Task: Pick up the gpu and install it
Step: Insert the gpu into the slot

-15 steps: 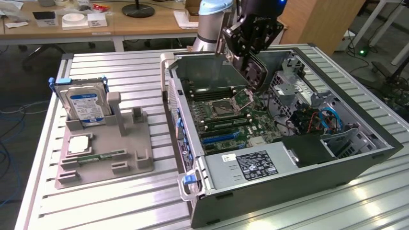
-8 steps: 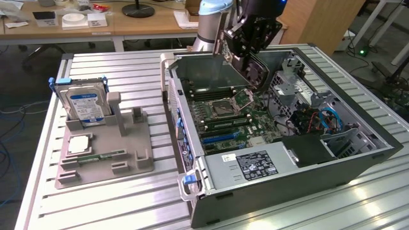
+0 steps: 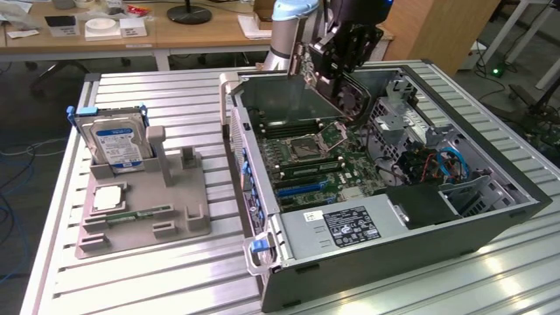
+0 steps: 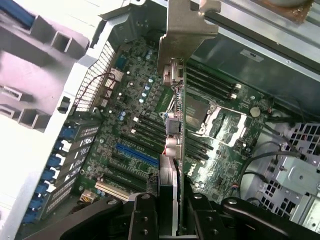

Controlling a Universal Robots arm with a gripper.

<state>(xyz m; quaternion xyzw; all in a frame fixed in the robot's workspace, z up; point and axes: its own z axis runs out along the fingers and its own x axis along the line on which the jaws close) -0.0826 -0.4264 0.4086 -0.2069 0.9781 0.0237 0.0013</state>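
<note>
Pickup looks done to us, since we see the gripper (image 4: 170,212) with jaws clamped on the gpu (image 4: 169,175), which hangs edge-on above the motherboard (image 4: 135,125) inside the open computer case (image 3: 516,203), so the seating in a slot is not yet made.

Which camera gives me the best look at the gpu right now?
The wrist view: the gpu runs edge-on from the gripper to its silver bracket, over the motherboard. The exterior view shows it hanging above the open case, mostly dark.
</note>
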